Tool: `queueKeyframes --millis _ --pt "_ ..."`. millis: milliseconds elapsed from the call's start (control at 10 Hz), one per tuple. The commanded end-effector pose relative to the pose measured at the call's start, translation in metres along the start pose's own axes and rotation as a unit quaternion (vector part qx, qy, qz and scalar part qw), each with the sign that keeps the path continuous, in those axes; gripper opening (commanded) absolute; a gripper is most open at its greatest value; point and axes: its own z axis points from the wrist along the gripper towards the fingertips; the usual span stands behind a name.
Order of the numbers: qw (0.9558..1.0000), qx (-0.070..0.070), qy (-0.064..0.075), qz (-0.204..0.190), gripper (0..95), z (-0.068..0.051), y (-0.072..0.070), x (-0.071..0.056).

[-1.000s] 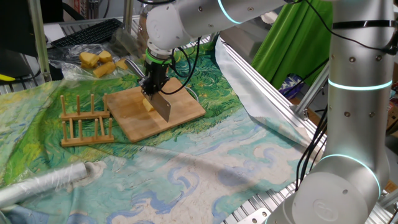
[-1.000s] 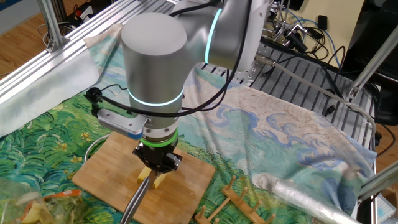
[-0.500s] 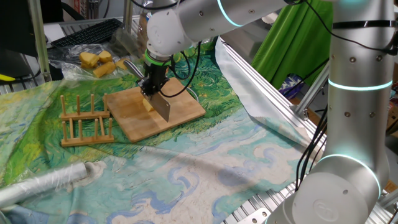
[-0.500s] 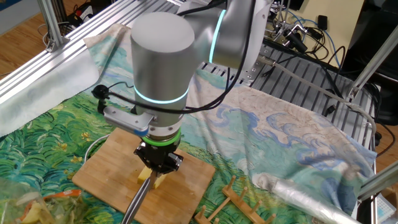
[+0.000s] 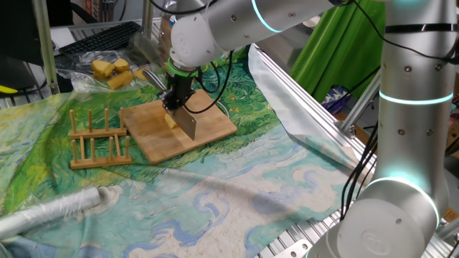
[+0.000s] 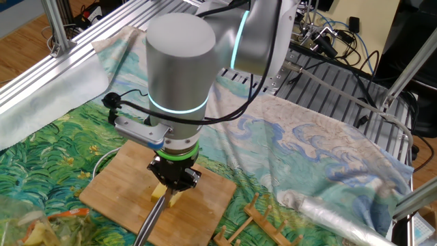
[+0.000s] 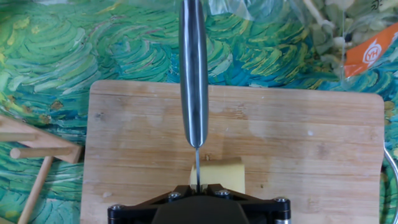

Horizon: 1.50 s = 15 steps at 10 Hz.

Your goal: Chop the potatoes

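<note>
While the tool point(image 5: 174, 100) stays clenched on the knife point(image 7: 193, 74), its blade is sunk into the potato point(image 7: 219, 173) at six o'clock on the cutting board point(image 7: 311, 143), apparently mid-cut, so most chopping remains; at two o'clock, an orange packet point(image 7: 373, 53) reads roughly "YH".

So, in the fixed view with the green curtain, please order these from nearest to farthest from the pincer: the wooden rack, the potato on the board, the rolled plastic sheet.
1. The potato, directly under the pincer, on the cutting board.
2. The wooden rack, left of the board.
3. The rolled plastic sheet, at the lower left edge of the picture.
</note>
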Motion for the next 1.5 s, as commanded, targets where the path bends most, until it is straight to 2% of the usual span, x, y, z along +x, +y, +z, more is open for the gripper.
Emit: queueKeyframes --millis 100,300,1000,1500 --pt "1.0000 -0.001 0.007 0.000 0.0 0.006 -0.001 0.002" --pt "0.9999 0.000 0.015 0.001 0.0 -0.012 -0.004 0.005" --pt "0.9999 -0.001 0.012 0.003 0.0 -0.018 -0.005 0.006" --pt "0.9999 -0.002 0.013 0.003 0.0 -0.037 -0.007 0.008"
